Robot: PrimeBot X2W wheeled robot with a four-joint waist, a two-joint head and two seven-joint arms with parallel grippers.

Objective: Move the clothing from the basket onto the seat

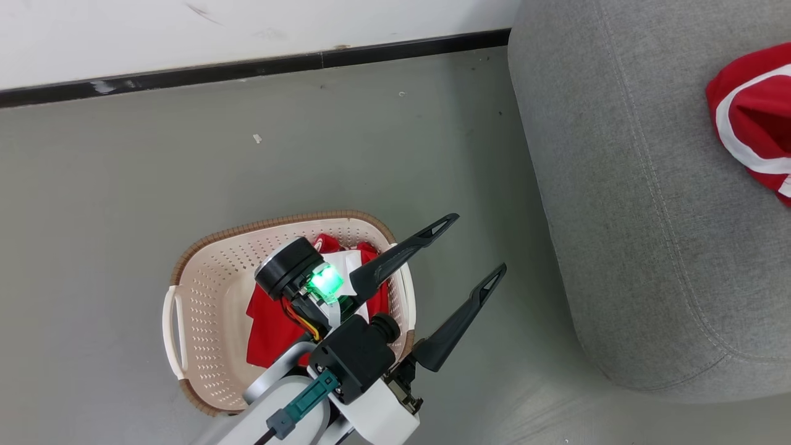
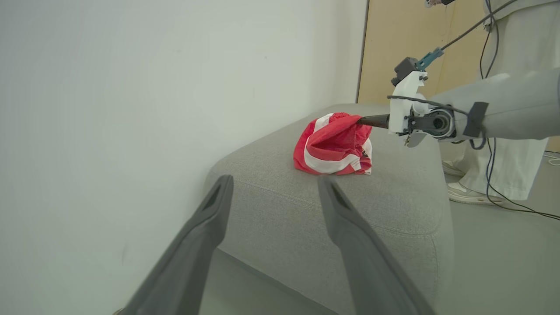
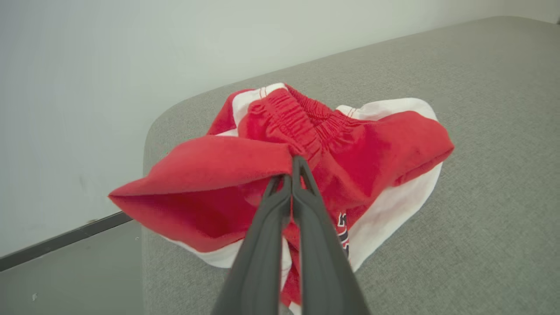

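The right gripper (image 3: 292,169) is seen clamped on a red and white garment (image 3: 350,144), its two fingers pressed together with a fold of cloth beside the elastic waistband pinched at the tips. This garment is bunched into a mound on the grey seat (image 3: 481,183), with its top drawn up to the fingers and its lower edge resting on the cushion, as is shown in the left wrist view (image 2: 332,146). In the head view it is cut off by the right edge (image 1: 757,114). The left gripper (image 1: 477,243) is held wide open with nothing between its fingers, raised over the floor (image 1: 309,142) between the basket (image 1: 204,290) and the seat, just past the basket's right rim. A second garment (image 1: 272,321), red with a white patch, is seen lying crumpled inside the basket, partly hidden by the left arm. The basket is set on the floor, apart from the seat. A person's legs (image 2: 503,162) are seen standing beyond the seat
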